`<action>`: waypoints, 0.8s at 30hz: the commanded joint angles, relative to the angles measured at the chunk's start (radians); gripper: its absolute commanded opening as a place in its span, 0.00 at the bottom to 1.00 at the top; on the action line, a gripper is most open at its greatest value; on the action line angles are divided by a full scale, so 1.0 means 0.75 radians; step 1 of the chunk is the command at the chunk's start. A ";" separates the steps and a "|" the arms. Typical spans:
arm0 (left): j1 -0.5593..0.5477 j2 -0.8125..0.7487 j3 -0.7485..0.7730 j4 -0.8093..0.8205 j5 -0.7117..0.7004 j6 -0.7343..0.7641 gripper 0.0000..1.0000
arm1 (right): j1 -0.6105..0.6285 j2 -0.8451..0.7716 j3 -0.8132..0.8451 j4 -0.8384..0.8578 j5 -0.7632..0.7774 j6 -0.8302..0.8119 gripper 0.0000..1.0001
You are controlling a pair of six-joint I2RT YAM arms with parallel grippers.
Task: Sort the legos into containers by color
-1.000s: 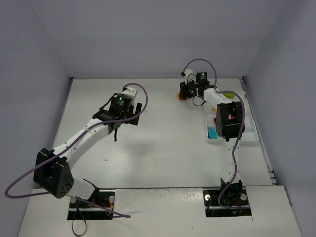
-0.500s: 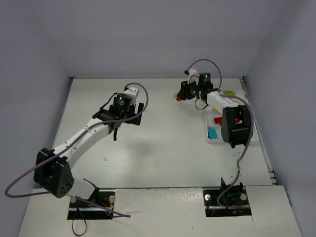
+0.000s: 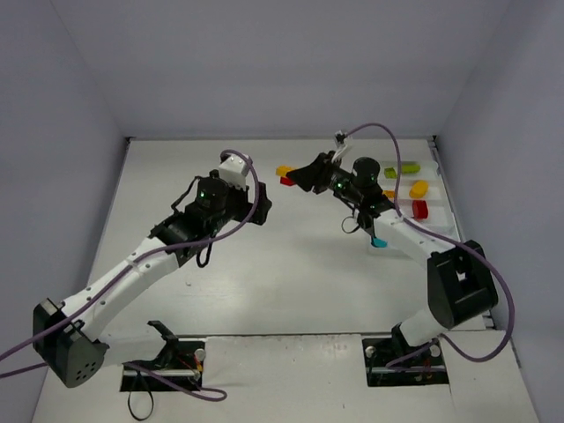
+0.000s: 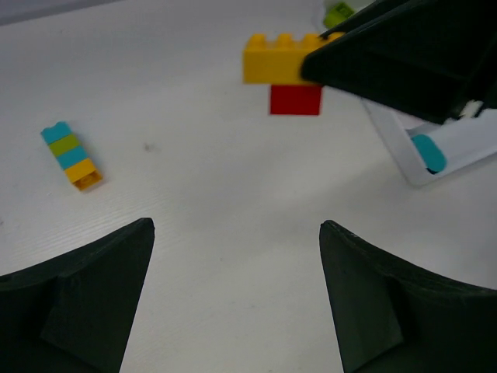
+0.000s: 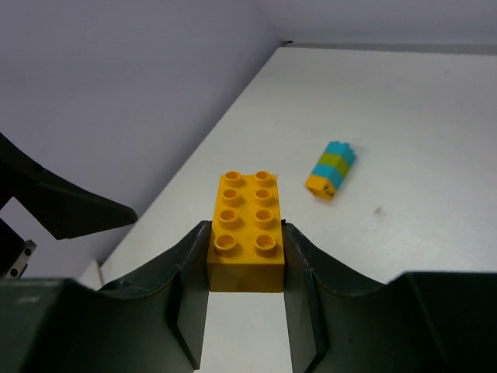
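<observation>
My right gripper (image 3: 298, 176) (image 5: 245, 228) is shut on a yellow-orange brick (image 5: 245, 225) with a red brick (image 4: 296, 99) stuck under it; the pair (image 3: 285, 174) is held left of the white tray (image 3: 445, 231). My left gripper (image 3: 261, 201) (image 4: 237, 229) is open and empty, facing that brick from a short way off. A cyan, green and orange stack (image 4: 71, 157) (image 5: 331, 169) lies on the table; it is hidden in the top view. The tray holds a green (image 3: 410, 167), a yellow (image 3: 419, 188), a red (image 3: 420, 209) and a cyan brick (image 3: 379, 241).
The tray's near corner (image 4: 415, 175) with the cyan brick shows at the right of the left wrist view. Grey walls close the table at the back and both sides. The two arms are near each other at the table's far middle.
My right arm has swung left, away from the tray's far end, carrying the yellow and red brick. My left arm has stretched to the right towards it.
</observation>
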 commanded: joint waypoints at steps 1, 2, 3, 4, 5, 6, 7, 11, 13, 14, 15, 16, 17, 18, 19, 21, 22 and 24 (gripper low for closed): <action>-0.114 -0.092 -0.005 0.200 -0.062 0.020 0.80 | 0.077 -0.135 -0.083 0.335 0.097 0.273 0.00; -0.135 -0.100 -0.020 0.263 -0.080 0.032 0.81 | 0.095 -0.180 -0.100 0.343 0.132 0.287 0.00; -0.153 -0.110 -0.046 0.286 -0.111 0.053 0.80 | 0.114 -0.202 -0.118 0.349 0.158 0.303 0.00; -0.170 -0.127 -0.061 0.306 -0.125 0.061 0.81 | 0.130 -0.231 -0.136 0.355 0.185 0.324 0.00; -0.202 -0.135 -0.077 0.353 -0.137 0.067 0.81 | 0.159 -0.278 -0.165 0.355 0.211 0.330 0.00; -0.217 -0.141 -0.091 0.372 -0.150 0.083 0.80 | 0.167 -0.300 -0.179 0.341 0.260 0.338 0.00; -0.229 -0.149 -0.112 0.382 -0.172 0.089 0.80 | 0.171 -0.323 -0.192 0.339 0.277 0.359 0.00; -0.297 -0.147 -0.130 0.441 -0.219 0.112 0.81 | 0.175 -0.411 -0.204 0.298 0.287 0.394 0.00; -0.317 -0.145 -0.134 0.486 -0.266 0.136 0.80 | 0.175 -0.444 -0.204 0.288 0.279 0.408 0.00; -0.331 -0.143 -0.134 0.503 -0.276 0.147 0.80 | 0.175 -0.452 -0.204 0.276 0.281 0.414 0.00; -0.336 -0.139 -0.132 0.515 -0.283 0.149 0.80 | 0.177 -0.458 -0.204 0.270 0.277 0.412 0.00; -0.342 -0.137 -0.126 0.539 -0.293 0.153 0.80 | 0.177 -0.472 -0.202 0.255 0.273 0.412 0.00; -0.346 -0.139 -0.124 0.554 -0.297 0.153 0.79 | 0.177 -0.479 -0.206 0.235 0.273 0.414 0.00; -0.356 -0.137 -0.120 0.572 -0.297 0.161 0.79 | 0.177 -0.485 -0.210 0.233 0.273 0.416 0.00; -0.362 -0.131 -0.116 0.605 -0.299 0.171 0.79 | 0.179 -0.495 -0.214 0.233 0.273 0.422 0.00; -0.376 -0.103 -0.098 0.617 -0.311 0.208 0.76 | 0.181 -0.499 -0.231 0.233 0.275 0.439 0.00; -0.381 -0.090 -0.085 0.611 -0.319 0.214 0.76 | 0.179 -0.503 -0.235 0.233 0.271 0.445 0.00; -0.389 -0.060 -0.055 0.611 -0.330 0.225 0.76 | 0.181 -0.505 -0.239 0.239 0.263 0.455 0.00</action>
